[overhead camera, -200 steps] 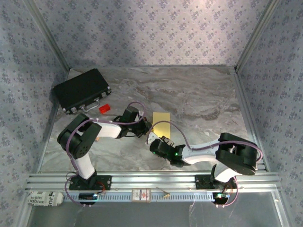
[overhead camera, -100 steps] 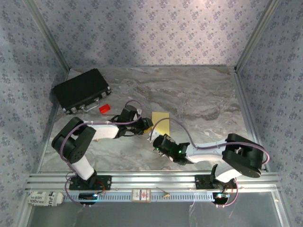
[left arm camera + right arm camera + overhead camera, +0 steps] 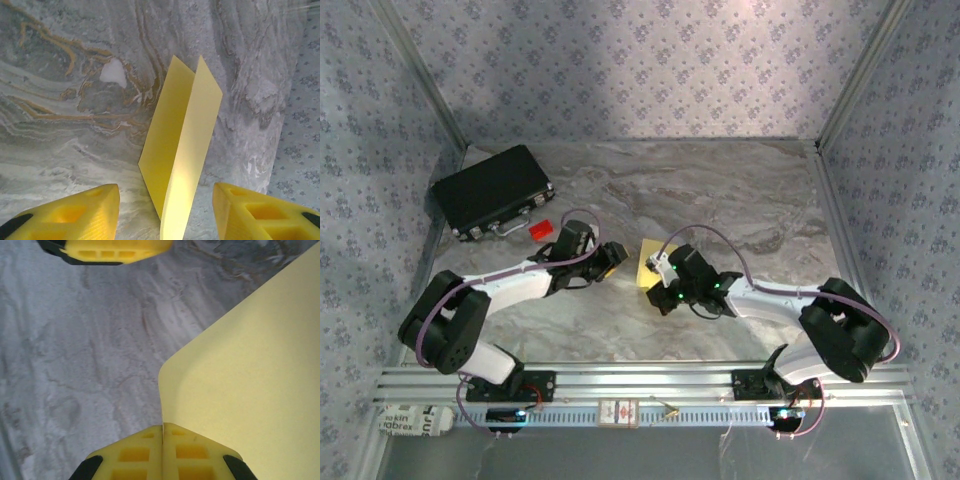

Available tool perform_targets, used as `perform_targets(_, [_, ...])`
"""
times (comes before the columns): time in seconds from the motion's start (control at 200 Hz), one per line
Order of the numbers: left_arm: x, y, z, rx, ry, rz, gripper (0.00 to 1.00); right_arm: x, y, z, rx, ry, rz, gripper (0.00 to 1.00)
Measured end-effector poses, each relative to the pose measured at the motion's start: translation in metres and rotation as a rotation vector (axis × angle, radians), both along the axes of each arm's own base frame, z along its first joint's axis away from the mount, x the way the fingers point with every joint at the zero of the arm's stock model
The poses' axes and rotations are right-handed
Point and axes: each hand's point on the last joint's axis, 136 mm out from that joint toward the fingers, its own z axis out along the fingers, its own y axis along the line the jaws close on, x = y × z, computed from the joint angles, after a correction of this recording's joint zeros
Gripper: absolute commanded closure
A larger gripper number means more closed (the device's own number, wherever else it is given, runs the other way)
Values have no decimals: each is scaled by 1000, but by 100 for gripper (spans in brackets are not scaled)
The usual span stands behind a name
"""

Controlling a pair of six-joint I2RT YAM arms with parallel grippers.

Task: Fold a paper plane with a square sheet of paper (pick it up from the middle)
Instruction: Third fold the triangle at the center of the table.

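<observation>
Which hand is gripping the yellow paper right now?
The right hand: it is pinched shut on an edge of the yellow paper. The left hand is open, with both sides clear of the paper.

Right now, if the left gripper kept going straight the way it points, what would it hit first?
The folded yellow sheet of paper, dead ahead and in line with the gap of the open left gripper. How near it is I cannot judge exactly.
</observation>
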Motion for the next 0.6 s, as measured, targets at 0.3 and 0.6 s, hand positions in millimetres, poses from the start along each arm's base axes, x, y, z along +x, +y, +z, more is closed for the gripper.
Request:
perform_targets(0.3, [-2, 1, -2, 9, 2, -9, 61, -21, 10, -7, 63, 134, 86, 99])
perform_targets(0.6, [3, -14, 2, -12, -1, -71, 81, -36, 19, -12, 82, 180, 151, 99])
